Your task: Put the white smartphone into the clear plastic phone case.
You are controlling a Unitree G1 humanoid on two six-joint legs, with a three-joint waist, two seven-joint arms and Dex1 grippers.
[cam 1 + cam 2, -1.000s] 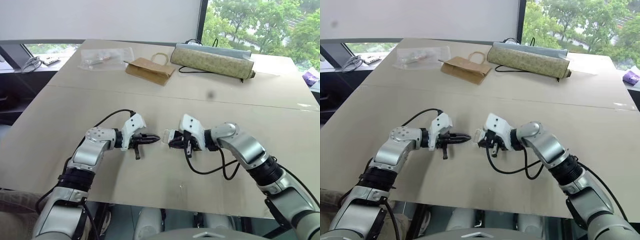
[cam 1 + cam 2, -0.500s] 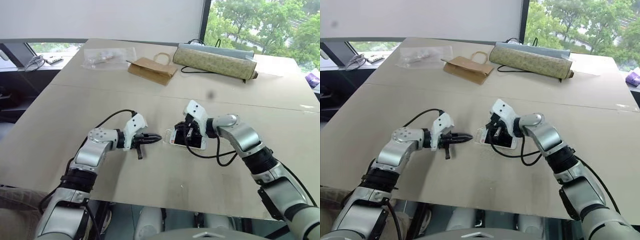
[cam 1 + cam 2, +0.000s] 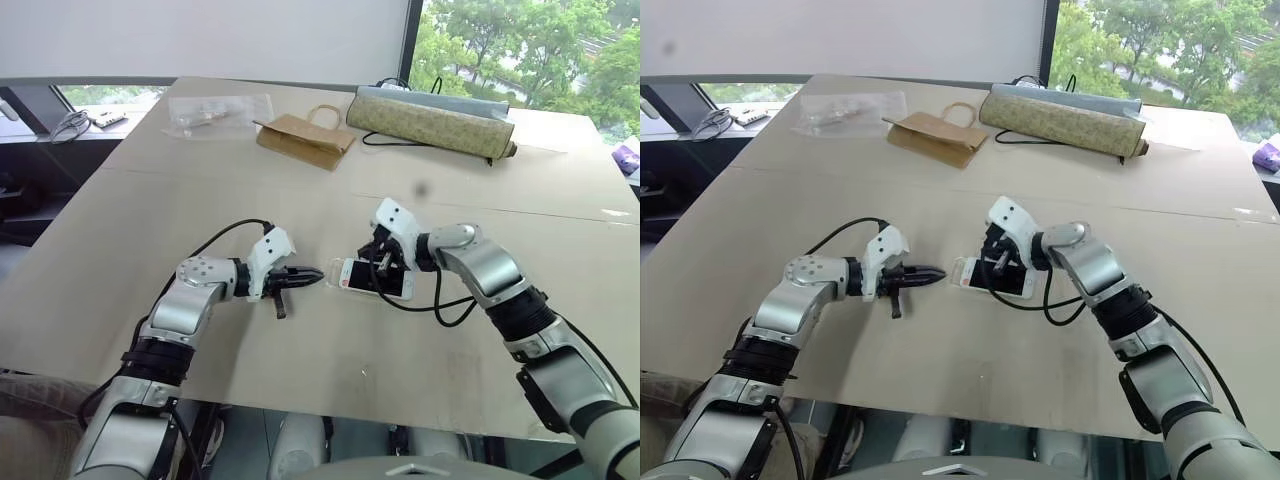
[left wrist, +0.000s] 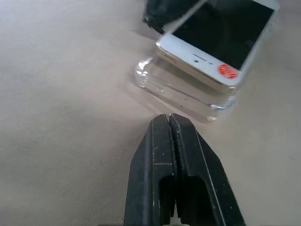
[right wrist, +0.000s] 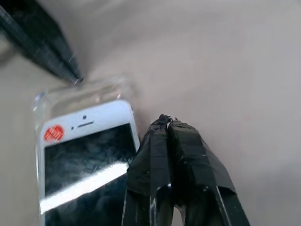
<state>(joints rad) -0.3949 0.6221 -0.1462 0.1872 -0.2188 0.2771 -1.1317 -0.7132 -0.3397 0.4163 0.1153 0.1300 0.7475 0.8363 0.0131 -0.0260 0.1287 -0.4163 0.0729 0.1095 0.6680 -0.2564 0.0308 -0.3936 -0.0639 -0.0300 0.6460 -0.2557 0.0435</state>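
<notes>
Phone: I see the white smartphone with black screen (image 3: 987, 279) lying on the clear plastic case.
Right gripper (image 3: 992, 262): pressed shut over it.
Left gripper (image 3: 937, 273): shut, just beside it.

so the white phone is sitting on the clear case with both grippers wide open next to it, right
Not quite: both grippers are shut. The left wrist view shows the left gripper with its fingers pressed together, and the right wrist view shows the same for the right gripper. The white smartphone does sit on the clear plastic phone case.

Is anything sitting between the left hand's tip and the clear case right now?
Nothing: in the left wrist view a short bare stretch of table separates the shut left hand from the clear case, with the white smartphone lying on it.
</notes>
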